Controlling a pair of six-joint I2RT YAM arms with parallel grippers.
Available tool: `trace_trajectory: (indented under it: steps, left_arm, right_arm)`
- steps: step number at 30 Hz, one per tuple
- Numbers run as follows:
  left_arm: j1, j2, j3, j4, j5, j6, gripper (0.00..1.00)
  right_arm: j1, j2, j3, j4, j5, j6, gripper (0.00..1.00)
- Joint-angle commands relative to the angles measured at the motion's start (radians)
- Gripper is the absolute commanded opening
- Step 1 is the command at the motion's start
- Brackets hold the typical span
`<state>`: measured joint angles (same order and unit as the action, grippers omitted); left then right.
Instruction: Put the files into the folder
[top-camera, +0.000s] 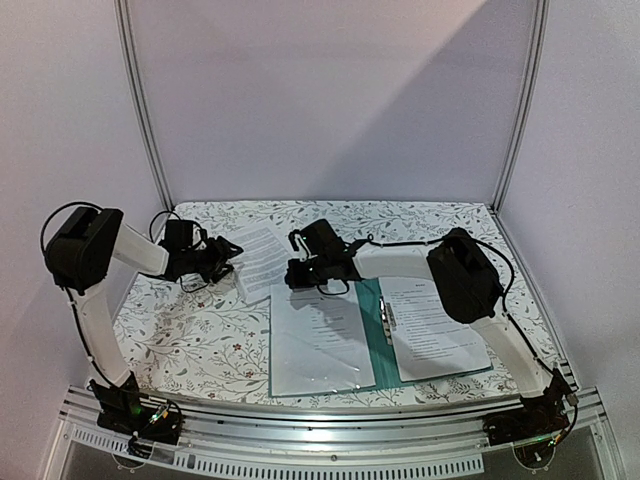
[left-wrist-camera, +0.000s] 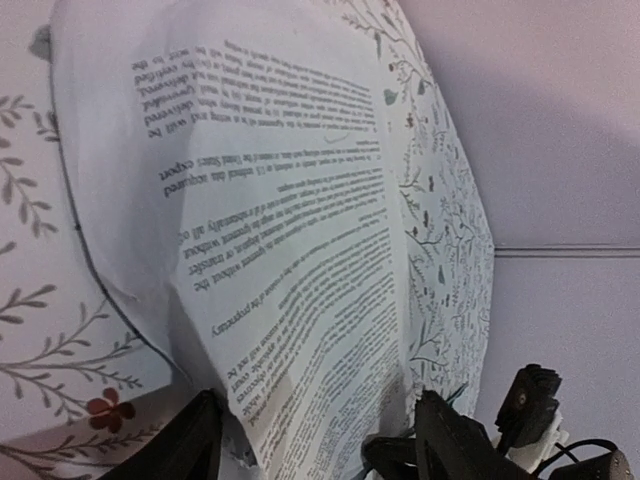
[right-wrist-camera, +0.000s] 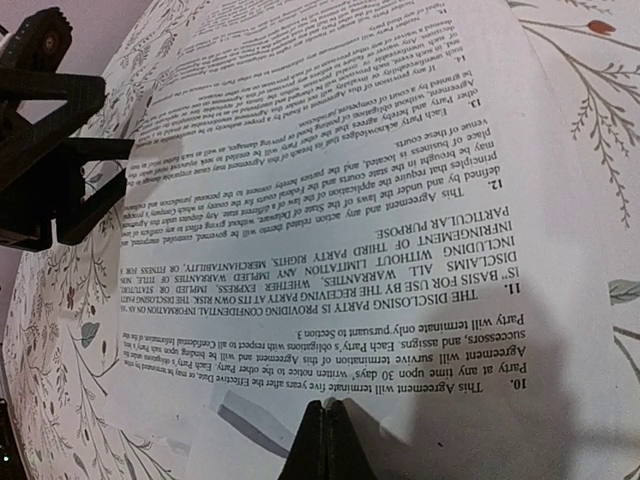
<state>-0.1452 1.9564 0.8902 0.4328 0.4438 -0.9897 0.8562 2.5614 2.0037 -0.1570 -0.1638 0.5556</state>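
Note:
One of the files, a loose white printed sheet (top-camera: 262, 258), lies on the floral table behind the folder's left corner. My left gripper (top-camera: 226, 256) is at its left edge. Seen from the left wrist, that gripper (left-wrist-camera: 315, 445) is open, with the sheet's (left-wrist-camera: 290, 230) lifted, curled edge between its black fingers (left-wrist-camera: 455, 440). My right gripper (top-camera: 292, 274) is at the sheet's right side. From the right wrist it (right-wrist-camera: 326, 408) is shut, tips resting on the sheet (right-wrist-camera: 380, 200). The teal folder (top-camera: 368, 338) lies open in the middle, with a silver clip (top-camera: 388, 318) and a printed sheet (top-camera: 432, 325) on its right half.
A glossy pale page or cover (top-camera: 318, 345) spreads over the folder's left half. The floral tablecloth (top-camera: 190, 335) covers the table, and white walls with metal posts (top-camera: 145, 110) close in the back and sides. The left gripper (right-wrist-camera: 50, 150) shows at the right wrist view's left edge.

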Motion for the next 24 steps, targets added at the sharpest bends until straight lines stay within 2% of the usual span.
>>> trace_trajectory:
  steps: [1,5,11,16,24]
  left_arm:
    - [-0.027,0.047,-0.004,0.256,0.098,-0.11,0.66]
    - [-0.056,0.077,0.019,0.308,0.107,-0.14,0.64]
    - [-0.071,0.061,0.018,0.273,0.08,-0.118,0.6]
    - [-0.072,0.026,0.015,0.177,0.028,-0.075,0.51]
    - [-0.075,-0.019,0.061,0.006,-0.059,0.053,0.29]
  right_arm:
    - [-0.011,0.06,0.008,-0.026,-0.031,0.015,0.0]
    - [-0.016,0.06,-0.001,-0.026,-0.043,0.02,0.0]
    - [-0.026,0.059,-0.018,-0.017,-0.057,0.028,0.0]
    - [-0.028,0.05,-0.041,-0.002,-0.074,0.039,0.0]
    - [-0.033,-0.008,-0.103,0.03,-0.088,0.036,0.0]
